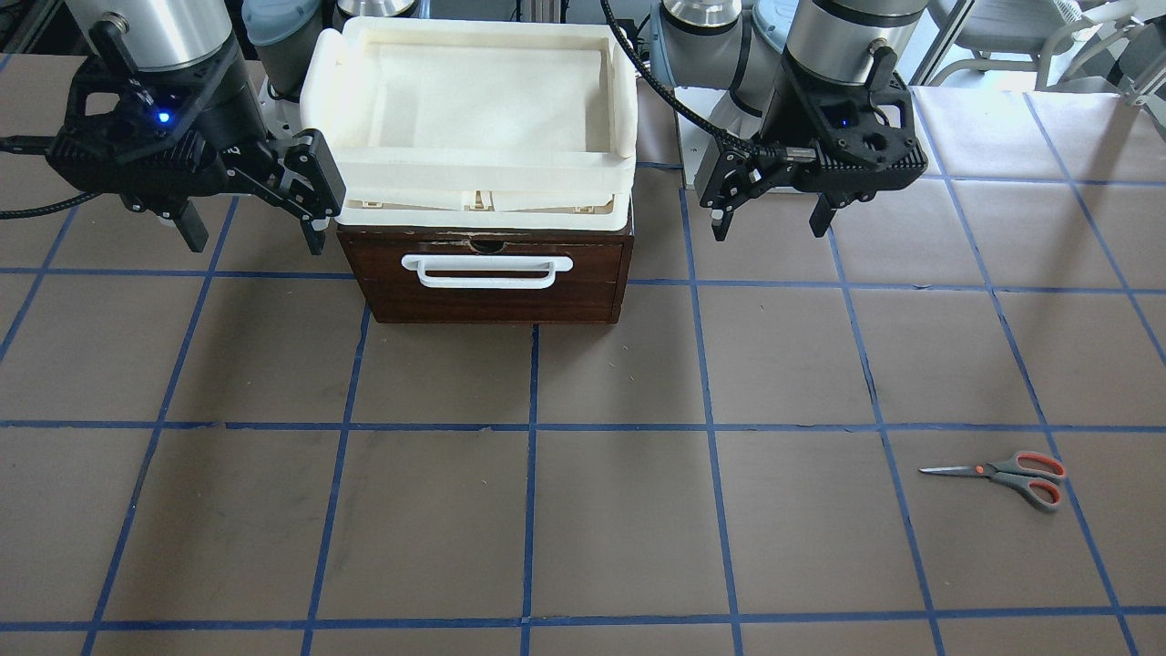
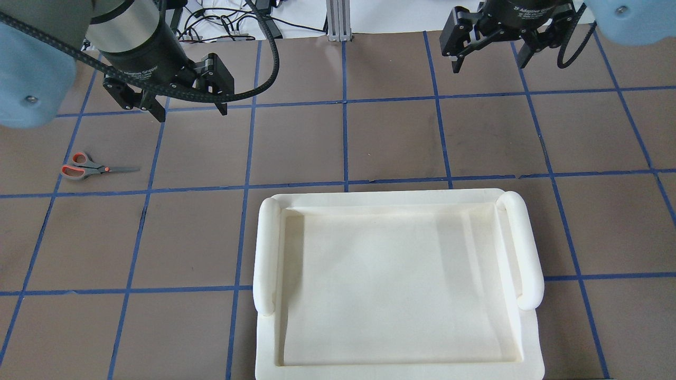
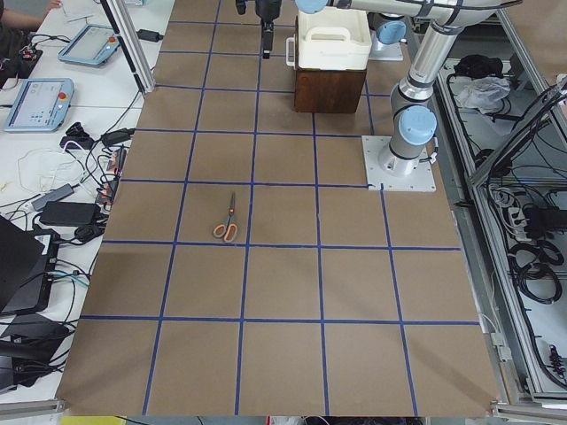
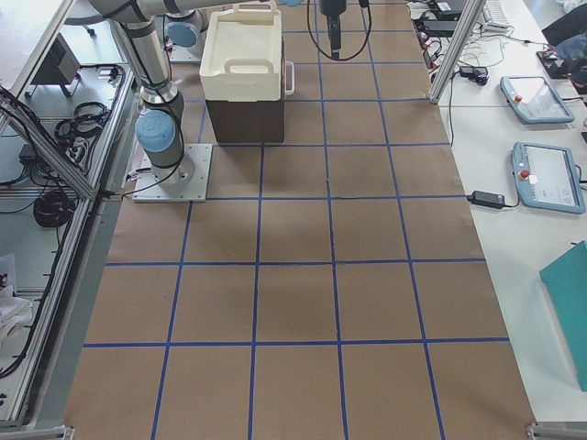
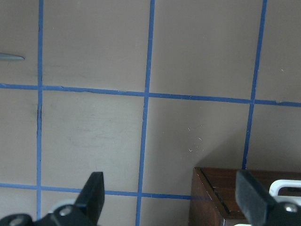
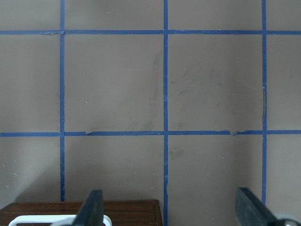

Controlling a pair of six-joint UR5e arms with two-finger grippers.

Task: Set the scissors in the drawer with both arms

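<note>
Grey-orange scissors (image 1: 997, 472) flat, long axis crosswise, tips toward robot's right.

Table (image 1: 437, 519) brown, blue-gridded — drawer (image 1: 492, 305) dark brown, handle (image 1: 487, 281) white.

A cream-white plastic tray (image 1: 474, 171) is sitting raised above the table (image 1: 437, 519), with long rounded handles (image 2: 266, 248) running along its two short sides. Blue tape lines (image 1: 533, 510) are crossing the brown table in a grid on every side of the tray. Across the table from the tray, two control tablets (image 4: 535, 98) are lying on a white bench (image 4: 486, 156), one just beside the other. Black cables (image 3: 53, 190) are trailing over that bench, farther from the tray. A silver frame post (image 2: 335, 18) is standing opposite the tray at the table's edge. A teal object (image 4: 569, 302) is showing well apart from the tray.
</note>
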